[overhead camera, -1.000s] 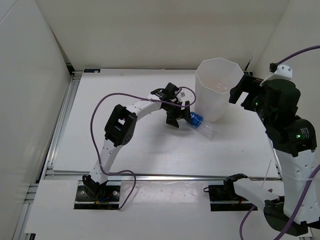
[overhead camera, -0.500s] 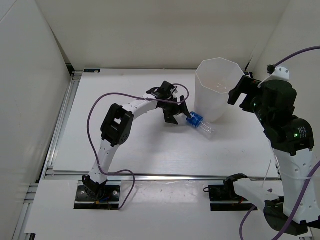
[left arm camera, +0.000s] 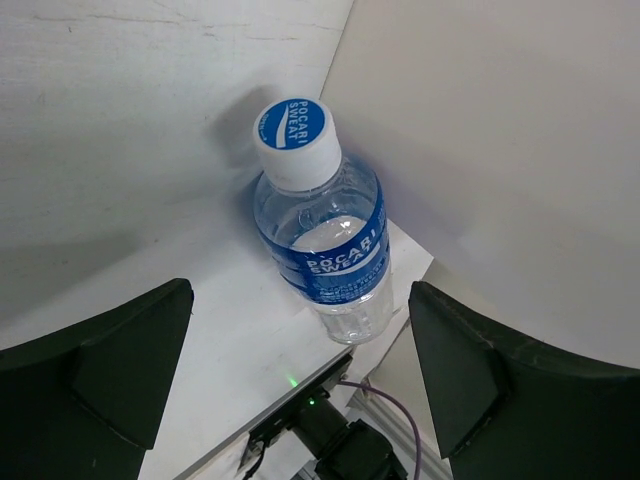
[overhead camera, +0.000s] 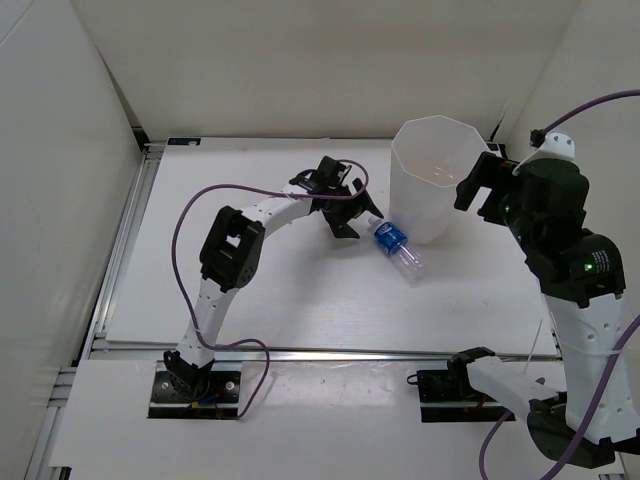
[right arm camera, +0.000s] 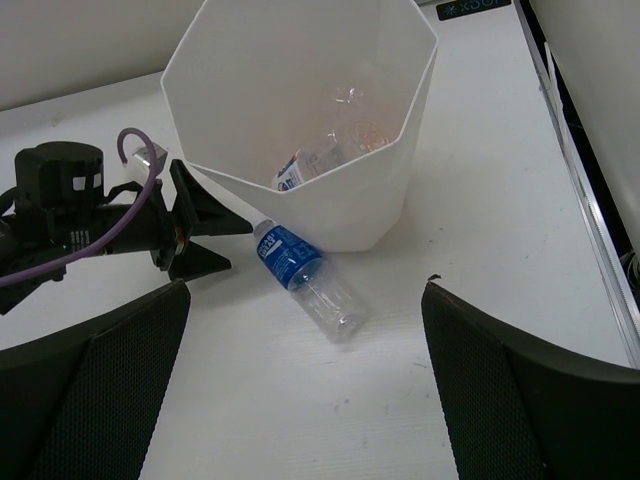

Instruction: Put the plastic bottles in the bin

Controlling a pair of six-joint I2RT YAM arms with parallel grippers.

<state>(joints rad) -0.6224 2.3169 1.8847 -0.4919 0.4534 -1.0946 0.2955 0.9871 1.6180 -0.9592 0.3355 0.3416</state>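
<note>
Left arm reaches out across the tabletop towards the far right. The left fingers are spread wide and hold nothing. In the wrist view they frame the blue-label bottle cap-on, with a gap on each side. I judge that is a line-up for a pinch across the neck or shoulder.

The bottle lies on its side on the tabletop, cap towards the left fingers and clear base pointing away from them. Its cap end sits just beside the foot of the bin; I can't tell whether it touches the wall. It is round and lying free, so I expect it to roll if one finger nudges it first.

The bin stands upright at the far right. Inside it is a labelled bottle and paler shapes I can't sort out through the plastic. My read is that this is the last bottle outside.

The right fingers are spread too and empty, held high beside the rim and looking down into the bin. They are well clear of the bottle, probably parked out of the left arm's way.
</note>
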